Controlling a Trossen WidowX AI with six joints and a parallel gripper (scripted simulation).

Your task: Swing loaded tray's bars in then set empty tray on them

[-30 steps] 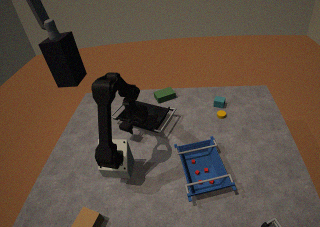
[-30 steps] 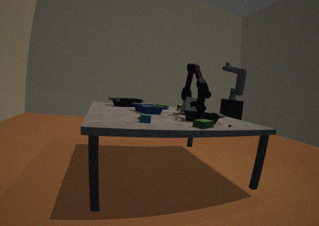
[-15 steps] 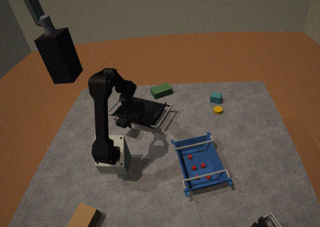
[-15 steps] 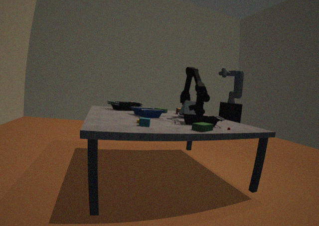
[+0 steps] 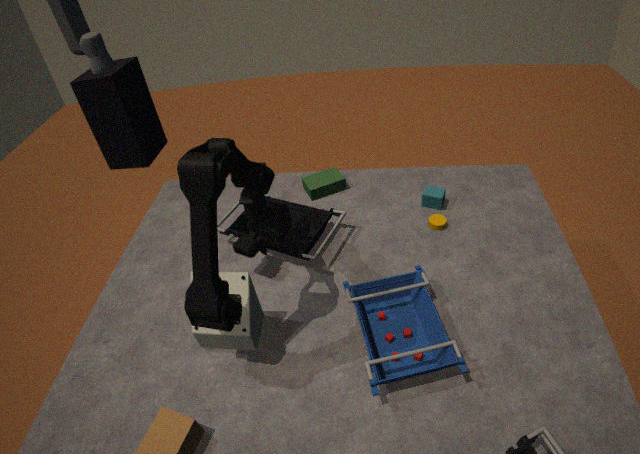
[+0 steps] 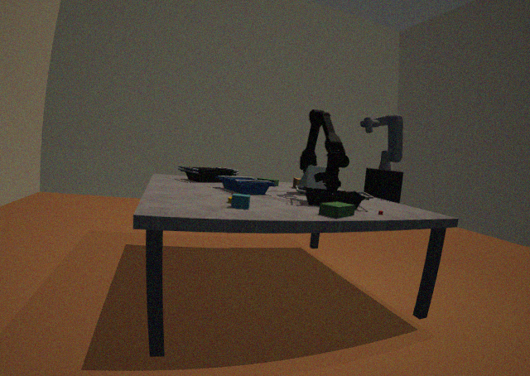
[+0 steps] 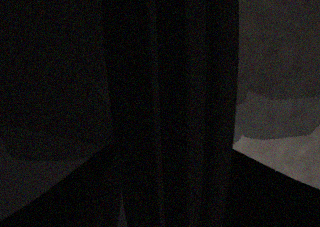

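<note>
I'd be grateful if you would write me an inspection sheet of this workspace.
Surface: mottled grey table.
Job's things: blue tray holds red blocks; both bars lie across its top. The empty black tray is not on them.
Clutter: green block, teal block, yellow disc, tan block.
Gripper: fingers either side of the black tray's wall; firm hold unclear.
Cables: nothing seen.
Surroundings: grey arm on a black pedestal beside the table; plain walls, orange floor.
</note>
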